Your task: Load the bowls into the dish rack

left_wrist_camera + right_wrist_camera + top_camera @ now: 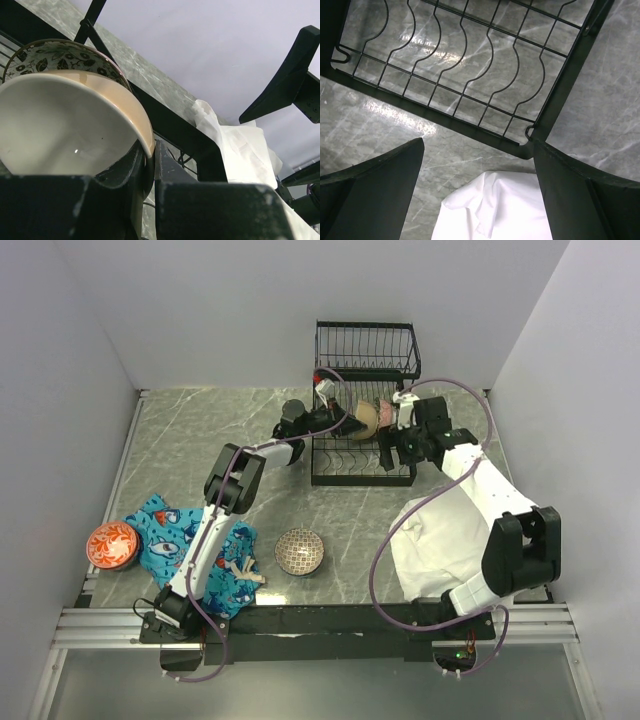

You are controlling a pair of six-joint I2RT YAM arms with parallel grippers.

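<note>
The black dish rack stands at the back of the table. My left gripper reaches into its lower tier and is shut on the rim of a peach bowl with a white inside, its fingers pinching the rim. Just to the right of it a leaf-patterned bowl stands on edge in the rack. My right gripper hangs open and empty over the rack's front right corner. Two more bowls sit on the table: a patterned one in front and an orange one at the left.
A blue patterned cloth lies at the front left, beside the orange bowl. A white cloth lies at the front right, under my right arm and just in front of the rack. The rack's upper basket stands against the back wall.
</note>
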